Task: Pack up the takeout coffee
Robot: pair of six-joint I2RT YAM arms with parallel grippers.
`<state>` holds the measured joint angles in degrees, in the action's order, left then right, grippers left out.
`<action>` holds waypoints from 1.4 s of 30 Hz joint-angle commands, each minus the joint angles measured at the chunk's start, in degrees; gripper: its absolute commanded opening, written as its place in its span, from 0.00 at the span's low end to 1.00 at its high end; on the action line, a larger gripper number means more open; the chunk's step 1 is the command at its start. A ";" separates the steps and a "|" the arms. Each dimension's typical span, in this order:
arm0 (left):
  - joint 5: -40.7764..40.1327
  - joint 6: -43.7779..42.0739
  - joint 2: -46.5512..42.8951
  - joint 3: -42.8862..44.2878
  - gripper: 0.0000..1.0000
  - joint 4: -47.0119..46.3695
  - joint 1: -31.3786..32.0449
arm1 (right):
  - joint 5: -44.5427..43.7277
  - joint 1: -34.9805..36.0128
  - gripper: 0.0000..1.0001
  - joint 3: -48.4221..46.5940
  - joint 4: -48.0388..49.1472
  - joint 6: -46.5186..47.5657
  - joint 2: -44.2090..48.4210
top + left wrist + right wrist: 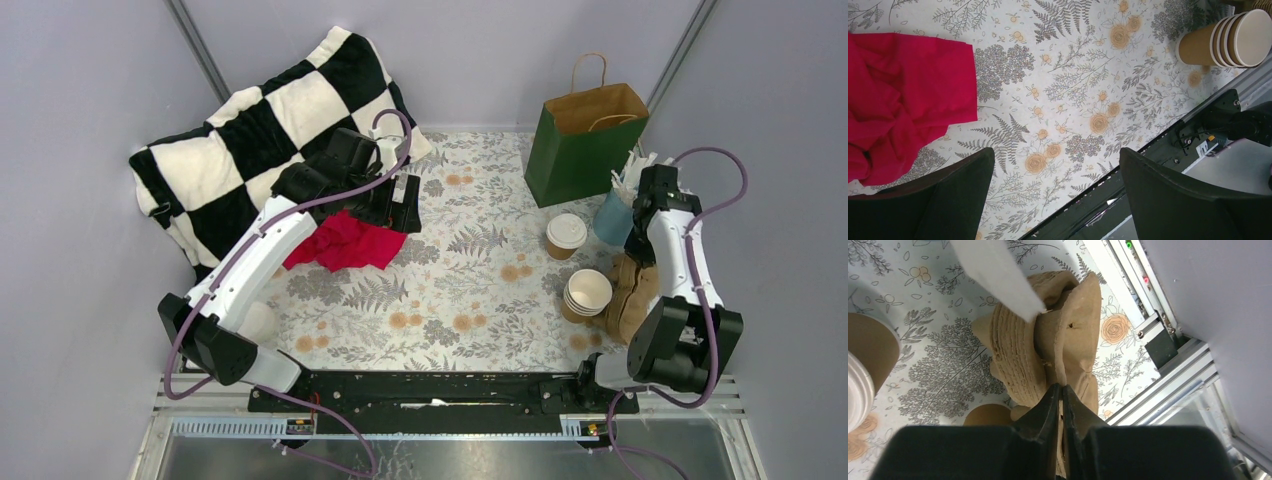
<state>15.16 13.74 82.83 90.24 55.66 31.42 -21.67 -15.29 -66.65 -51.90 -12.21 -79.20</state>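
Kraft-paper takeout coffee [566, 236], white-lidded, stands right of centre, just near of the paper bag [585, 140]. The right gripper [1062, 388] pinches almost shut on an edge of the cup carriers [1020, 355], while the left gripper [1055, 157] hangs wide open and empty beside the red cloth [903, 100]. Nested cup carriers could rise together and topple the adjacent stack of lidless cups [587, 293]. Counted: one takeout coffee, one paper bag, one stack of lidless cups, one red cloth.

Cup stack [586, 293], carriers [623, 295] crowd the takeout coffee [566, 236]; table [470, 290] middle open.
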 commanded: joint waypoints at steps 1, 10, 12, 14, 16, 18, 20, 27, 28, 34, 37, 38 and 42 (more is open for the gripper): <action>-1.70 -0.99 -1.97 0.47 0.99 -1.08 0.37 | -5.46 2.63 0.00 -0.16 1.72 1.20 -1.68; -1.97 -1.12 -1.46 0.62 0.99 -1.00 0.40 | -9.53 5.61 0.00 -0.61 1.35 0.56 -8.35; -1.97 -1.13 -1.32 0.70 0.99 -0.99 0.40 | -11.57 7.10 0.00 -0.82 0.79 0.24 -9.79; -2.06 -1.17 -1.11 0.76 0.99 -1.01 0.39 | -13.27 8.45 0.00 -1.10 0.12 -0.49 -10.85; -2.00 -1.17 -0.96 0.72 0.99 -0.99 0.39 | -13.92 8.69 0.00 -1.18 -0.44 -1.34 -11.29; -2.11 -1.17 -0.84 0.63 0.99 -0.99 0.28 | -12.99 8.82 0.00 -1.13 -0.32 -1.14 -11.58; -2.07 -1.08 -0.79 0.60 0.99 -0.99 0.33 | -11.62 9.11 0.00 -0.91 0.09 -0.81 -11.31; -2.09 -1.17 -0.84 0.38 0.99 -0.98 0.32 | -7.43 9.09 0.01 0.70 0.54 -1.94 -10.22; -2.14 -1.17 -0.89 0.37 0.99 -0.99 0.38 | -7.63 9.05 0.02 0.73 0.11 -2.33 -9.99; -2.25 -1.26 -0.96 0.33 0.99 -0.97 0.34 | -8.48 8.90 0.21 -1.86 -2.95 -3.00 -6.56; -2.24 -1.17 -0.91 0.37 0.99 -0.99 0.39 | -7.77 8.43 0.30 -2.93 -4.39 -3.25 -5.60; -2.25 -1.22 -0.91 0.38 0.99 -0.99 0.39 | -6.81 7.91 0.34 -2.91 -4.43 -3.30 -5.13; -2.16 -1.26 -0.97 0.29 0.99 -0.99 0.39 | 1.39 3.79 0.47 -1.59 -1.71 -2.98 -2.23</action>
<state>13.56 13.32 82.83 90.24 55.86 31.57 -28.64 -8.03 -67.33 -53.76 -14.04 -85.71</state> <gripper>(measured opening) 0.988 0.416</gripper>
